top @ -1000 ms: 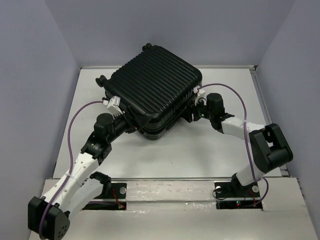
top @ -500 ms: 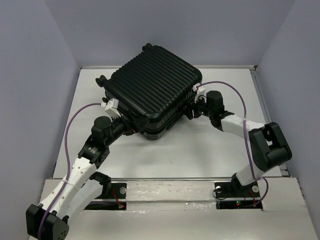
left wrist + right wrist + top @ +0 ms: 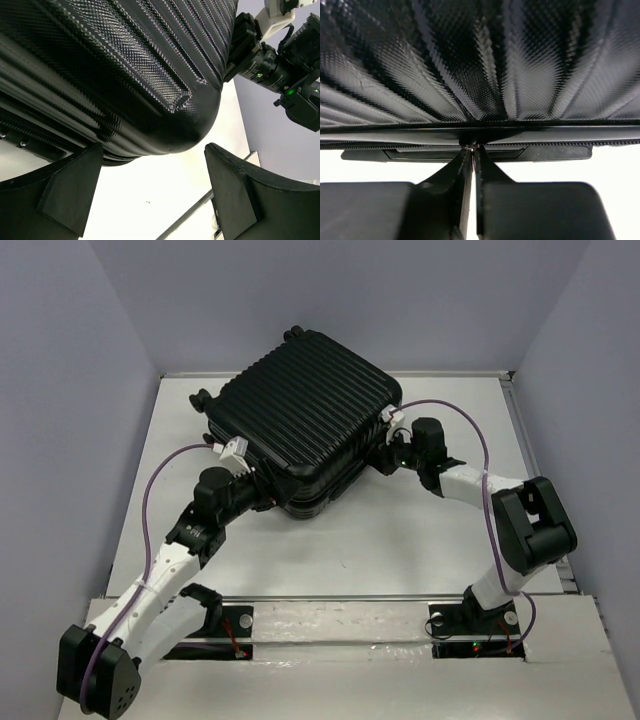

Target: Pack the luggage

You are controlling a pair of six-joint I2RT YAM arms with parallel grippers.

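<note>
The luggage, a big black ribbed hard-shell suitcase, lies closed and skewed at the back middle of the white table. My right gripper presses against its right side. In the right wrist view that gripper is shut at the zipper seam, with a small metal zipper pull pinched at its tips. My left gripper stands open at the suitcase's near left corner. In the left wrist view its gripper holds nothing, and the rounded corner hangs just beyond the fingers.
Grey walls close the table in at the back and both sides. A metal rail runs along the right edge. The right arm's wrist shows past the suitcase in the left wrist view. Bare tabletop lies between the arms in front of the suitcase.
My right gripper has closed at the suitcase's zipper seam. The left arm has shifted a little by the near left corner, its gripper still open.
</note>
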